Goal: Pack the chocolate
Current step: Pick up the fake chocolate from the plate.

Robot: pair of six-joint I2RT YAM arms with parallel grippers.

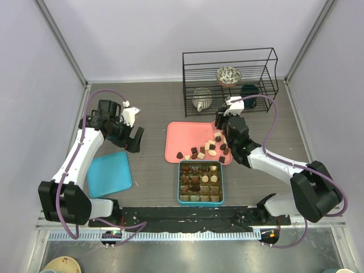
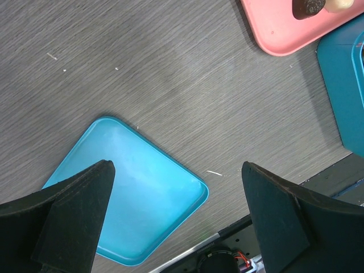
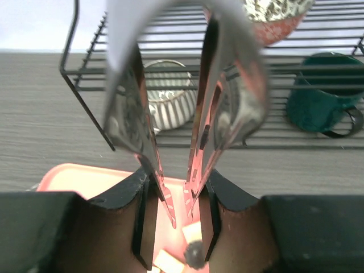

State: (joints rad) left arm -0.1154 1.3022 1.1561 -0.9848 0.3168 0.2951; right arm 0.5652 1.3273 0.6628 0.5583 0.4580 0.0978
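Several small chocolate pieces (image 1: 207,148), dark brown, mid brown and cream, lie at the near right of the pink tray (image 1: 182,133). The teal box (image 1: 200,182) with brown compartments sits just in front of it, many cells filled. My right gripper (image 1: 222,129) is shut on metal tongs (image 3: 199,114). The tong tips hang slightly apart and empty over the tray (image 3: 85,179), just above a cream piece (image 3: 192,232) and a dark round piece (image 3: 194,256). My left gripper (image 1: 135,139) (image 2: 176,168) is open and empty, above the table left of the tray.
A teal lid (image 1: 110,173) (image 2: 131,193) lies at the near left. A black wire rack (image 1: 230,79) at the back right holds a striped bowl (image 1: 202,98), a patterned bowl (image 1: 228,75) and a dark green mug (image 1: 249,91). Grey walls close both sides.
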